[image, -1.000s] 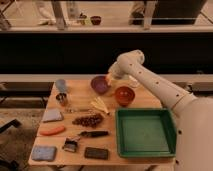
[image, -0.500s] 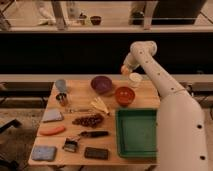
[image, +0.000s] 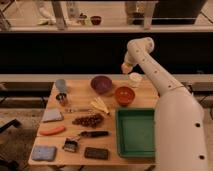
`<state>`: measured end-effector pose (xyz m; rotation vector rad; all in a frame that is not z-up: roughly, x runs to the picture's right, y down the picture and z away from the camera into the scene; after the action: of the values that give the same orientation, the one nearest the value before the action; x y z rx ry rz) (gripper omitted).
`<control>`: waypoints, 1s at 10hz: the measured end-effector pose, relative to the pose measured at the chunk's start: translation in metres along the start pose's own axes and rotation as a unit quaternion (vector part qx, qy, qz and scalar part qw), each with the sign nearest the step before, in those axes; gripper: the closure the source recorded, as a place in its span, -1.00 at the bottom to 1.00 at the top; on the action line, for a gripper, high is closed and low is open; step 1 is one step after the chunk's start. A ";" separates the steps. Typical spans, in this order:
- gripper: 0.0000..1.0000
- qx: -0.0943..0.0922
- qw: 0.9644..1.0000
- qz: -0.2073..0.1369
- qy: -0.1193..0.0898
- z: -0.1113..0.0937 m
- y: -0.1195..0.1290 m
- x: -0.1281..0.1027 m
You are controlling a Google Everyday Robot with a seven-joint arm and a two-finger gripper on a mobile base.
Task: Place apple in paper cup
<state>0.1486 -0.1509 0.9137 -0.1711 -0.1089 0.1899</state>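
Observation:
The white paper cup (image: 135, 78) stands upright at the back right of the wooden table (image: 75, 92), behind the orange-red bowl (image: 124, 95). My gripper (image: 126, 67) hangs from the white arm just above the cup and a little to its left, not touching it. A small yellowish patch shows at the gripper's tip; I cannot tell whether it is the apple. No apple shows on the table, and I cannot see inside the cup.
A purple bowl (image: 101, 84) sits left of the cup. A green tray (image: 136, 131) lies at the front right. A blue-grey cup (image: 61, 85), a metal cup (image: 62, 98), a banana (image: 100, 105), grapes (image: 89, 120) and a carrot-like piece (image: 52, 130) fill the left half.
The gripper went from beside the purple bowl rightwards to just left of the paper cup and rose a little.

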 end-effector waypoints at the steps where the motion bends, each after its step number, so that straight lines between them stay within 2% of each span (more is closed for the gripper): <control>1: 0.98 0.003 1.000 0.003 0.004 -0.005 0.006 0.004; 3: 0.98 0.008 1.000 0.014 0.005 -0.012 0.023 0.004; 4: 0.98 0.015 0.999 0.028 0.003 -0.014 0.026 0.012; 7: 0.98 0.035 0.996 0.082 -0.019 -0.021 0.028 0.031; 9: 0.98 0.051 0.989 0.132 -0.041 -0.026 0.032 0.043; 10: 0.98 0.056 0.987 0.147 -0.043 -0.028 0.032 0.051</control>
<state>0.1957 -0.1142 0.8850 -0.0665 -0.1592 0.4971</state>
